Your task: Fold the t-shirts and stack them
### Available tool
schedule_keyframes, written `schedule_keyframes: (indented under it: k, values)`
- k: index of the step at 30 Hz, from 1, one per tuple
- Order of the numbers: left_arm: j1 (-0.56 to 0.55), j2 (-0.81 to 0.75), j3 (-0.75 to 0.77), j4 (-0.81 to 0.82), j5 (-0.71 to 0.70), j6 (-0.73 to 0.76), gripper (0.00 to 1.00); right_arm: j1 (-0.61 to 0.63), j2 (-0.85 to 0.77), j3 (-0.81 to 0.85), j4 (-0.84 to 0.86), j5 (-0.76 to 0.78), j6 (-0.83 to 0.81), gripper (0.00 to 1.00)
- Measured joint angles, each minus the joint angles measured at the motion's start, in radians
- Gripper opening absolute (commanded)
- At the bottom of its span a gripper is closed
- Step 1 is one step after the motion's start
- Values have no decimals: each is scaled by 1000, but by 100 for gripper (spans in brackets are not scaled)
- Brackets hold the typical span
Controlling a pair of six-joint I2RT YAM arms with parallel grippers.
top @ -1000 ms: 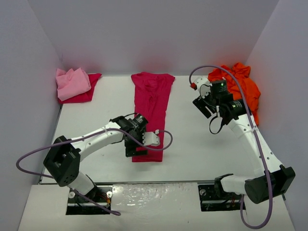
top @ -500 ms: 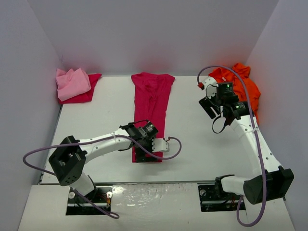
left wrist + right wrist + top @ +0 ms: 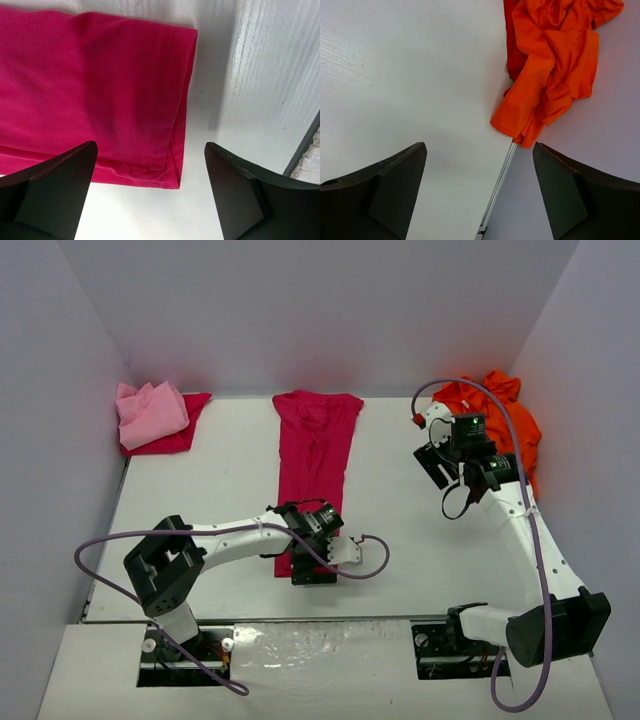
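Both gape, holding nothing: left tool (image 3: 151, 150) over crimson shirt (image 3: 75, 75) at its near hem, right tool (image 3: 480, 147) over surface (image 3: 395, 60) beside orange shirt (image 3: 555, 50).

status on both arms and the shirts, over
Left gripper open above near hem of crimson shirt, nothing held. Right gripper open, empty, by crumpled orange shirt. Nothing blocking either.

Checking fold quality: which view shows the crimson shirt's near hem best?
Left wrist: the crimson shirt hem corner fills the frame, with stitching and folded layers clear. Top external shows its whole length, but the left gripper partly covers that end. Right wrist shows only the orange shirt.
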Motion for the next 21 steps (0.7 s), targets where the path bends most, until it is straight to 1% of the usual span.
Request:
schedule_keyframes:
  k: [13,15,19,21]
  values:
    - [-2,63,1,11,22,-14,85,0,0,-20,10,-20,2,85]
    - [-5,76,7,13,25,-18,83,0,0,-20,10,-24,4,85]
    - [-15,91,22,8,25,-22,76,0,0,-27,13,-32,4,85]
    - [-19,105,38,-1,25,-25,65,0,0,-34,14,-36,4,85]
